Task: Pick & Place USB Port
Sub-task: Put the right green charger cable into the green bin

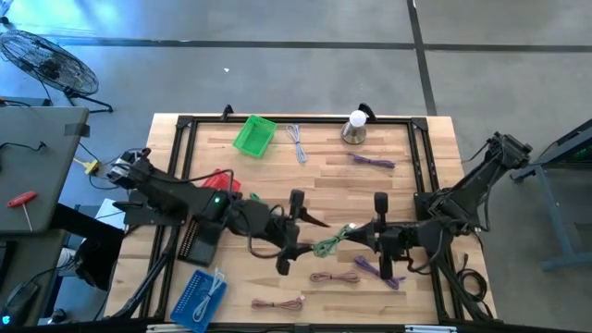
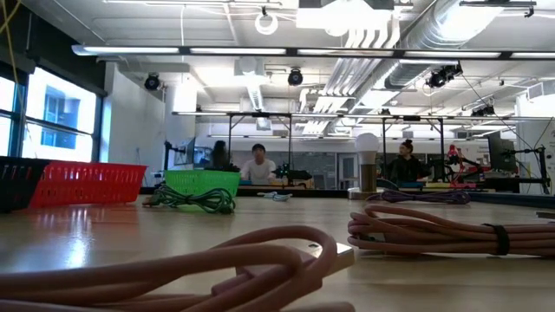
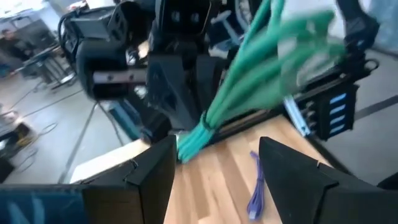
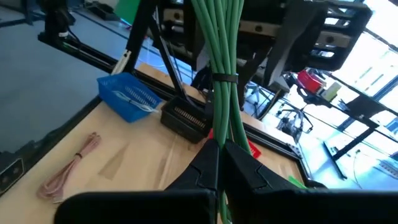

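Note:
A green cable bundle [image 1: 333, 242] with a dark tie around it [image 4: 225, 78] hangs in the air between my two grippers over the table's near middle. My right gripper [image 1: 364, 237] [image 4: 219, 152] is shut on it. My left gripper [image 1: 301, 233] [image 3: 217, 168] faces it from the table's left, open. The bundle's free end [image 3: 189, 144] sits just ahead of one left finger [image 3: 152, 174]; I cannot tell whether they touch. The low view shows no gripper, only a green cable [image 2: 195, 199] lying before the green basket [image 2: 201, 180]. My right gripper pinches the green bundle between its two fingers at one end [image 4: 219, 134], below the tie. The fingers come about level from the table's right and lie along the cable. The bundle is lifted clear and sticks straight out toward the left gripper.
Pink cables [image 1: 335, 277] [image 1: 277, 302] and a purple one [image 1: 379, 270] lie near the front edge. A blue basket [image 1: 199, 294] holds a white cable beside a black box [image 1: 199, 240]. Farther back are the green basket [image 1: 254, 135], red basket [image 1: 218, 178], bulb lamp [image 1: 355, 124], and a purple cable [image 1: 372, 161].

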Motion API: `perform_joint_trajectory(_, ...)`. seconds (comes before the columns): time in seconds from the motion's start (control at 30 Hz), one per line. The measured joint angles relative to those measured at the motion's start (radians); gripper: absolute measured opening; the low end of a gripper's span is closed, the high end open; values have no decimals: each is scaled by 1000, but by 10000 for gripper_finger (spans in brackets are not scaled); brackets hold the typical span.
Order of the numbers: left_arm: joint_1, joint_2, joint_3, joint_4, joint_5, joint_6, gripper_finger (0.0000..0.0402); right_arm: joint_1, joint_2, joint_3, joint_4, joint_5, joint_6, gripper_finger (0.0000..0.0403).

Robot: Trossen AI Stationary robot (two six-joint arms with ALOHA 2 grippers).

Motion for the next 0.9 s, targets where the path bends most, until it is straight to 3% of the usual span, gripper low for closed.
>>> perform_joint_trajectory(0.37,64,3,0,34,144,-3,223,-88,7,0,20,-121,0,0)
perform_joint_trajectory(0.57,68,18,1,59,157,20,223,-123,7,0,18,-167,3,0)
perform_joint_trajectory(0.67,67,24,1,50,110,37,218,-129,7,0,7,-167,8,0)
perform_joint_trajectory(0.77,67,25,0,51,99,63,180,-129,7,0,-11,-164,24,0)
perform_joint_trajectory(0.9,68,24,0,41,96,79,50,-129,6,0,-23,-169,35,5)
